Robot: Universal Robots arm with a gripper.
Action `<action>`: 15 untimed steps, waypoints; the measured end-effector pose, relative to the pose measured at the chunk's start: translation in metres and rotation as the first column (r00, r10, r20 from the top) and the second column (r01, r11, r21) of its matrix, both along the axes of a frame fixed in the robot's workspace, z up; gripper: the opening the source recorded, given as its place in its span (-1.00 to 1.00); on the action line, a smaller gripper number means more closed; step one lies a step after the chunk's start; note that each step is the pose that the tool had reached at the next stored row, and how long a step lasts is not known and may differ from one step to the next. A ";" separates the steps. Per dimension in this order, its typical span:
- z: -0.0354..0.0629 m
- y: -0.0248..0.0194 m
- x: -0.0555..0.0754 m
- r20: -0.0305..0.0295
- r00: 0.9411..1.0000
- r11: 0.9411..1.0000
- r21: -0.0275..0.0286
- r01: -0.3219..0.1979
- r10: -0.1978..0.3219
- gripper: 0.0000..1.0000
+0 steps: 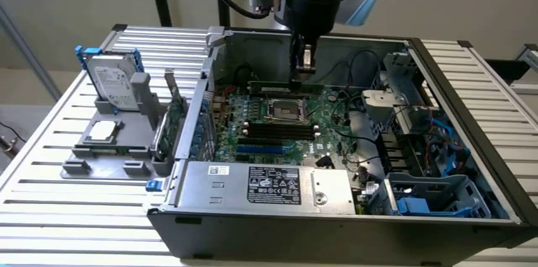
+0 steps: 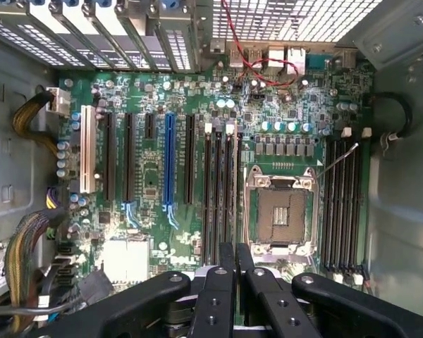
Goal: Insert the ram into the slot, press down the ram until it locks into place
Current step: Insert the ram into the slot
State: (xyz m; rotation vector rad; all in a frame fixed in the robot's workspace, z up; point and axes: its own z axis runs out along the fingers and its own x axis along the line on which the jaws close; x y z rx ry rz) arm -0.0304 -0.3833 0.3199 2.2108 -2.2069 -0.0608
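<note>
Gripping: the black two-fingered gripper (image 1: 303,73) on the silver arm is pinched shut on the thin, long green circuit-board ram (image 1: 273,84), holding its upper edge near the end toward the exterior view's right.
Ram pose: level and on edge, running the same way as the slots. Whether its lower edge touches anything cannot be told.
Finger detail: in the wrist view the black fingers (image 2: 224,282) lie side by side with only a dark sliver between them. The gripper tip (image 2: 234,246) sits over the slot bank.
Slots: four long, narrow black plastic memory slots (image 1: 273,130) (image 2: 221,190) run parallel beside the square silver processor socket (image 1: 284,109) (image 2: 282,211), with small white clips at one end.
Second bank: four more black strips (image 2: 340,204) lie on the socket's other side.
Board: the wide green motherboard (image 1: 332,116) (image 2: 144,151) also carries a bright-blue connector strip (image 1: 261,149) (image 2: 169,162).
Surroundings: the open grey metal computer case (image 1: 252,223) stands on a white slatted table (image 1: 50,216).
</note>
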 end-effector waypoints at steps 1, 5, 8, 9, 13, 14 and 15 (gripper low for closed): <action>-0.0016 0.0000 0.000 0.000 1.000 1.000 0.000 0.001 -0.001 -0.75; -0.0080 -0.0007 0.000 -0.003 1.000 1.000 0.000 0.005 -0.005 -0.75; -0.0112 -0.0028 0.002 -0.009 1.000 1.000 0.000 0.006 -0.006 -0.75; -0.0121 -0.0036 0.003 -0.011 1.000 1.000 0.000 0.007 -0.007 -0.75; -0.0160 -0.0066 0.005 -0.020 1.000 1.000 0.000 0.009 -0.009 -0.75; -0.0170 -0.0072 0.005 -0.022 1.000 1.000 0.000 0.009 -0.009 -0.75; -0.0180 -0.0073 0.005 -0.023 1.000 1.000 0.000 0.009 -0.009 -0.75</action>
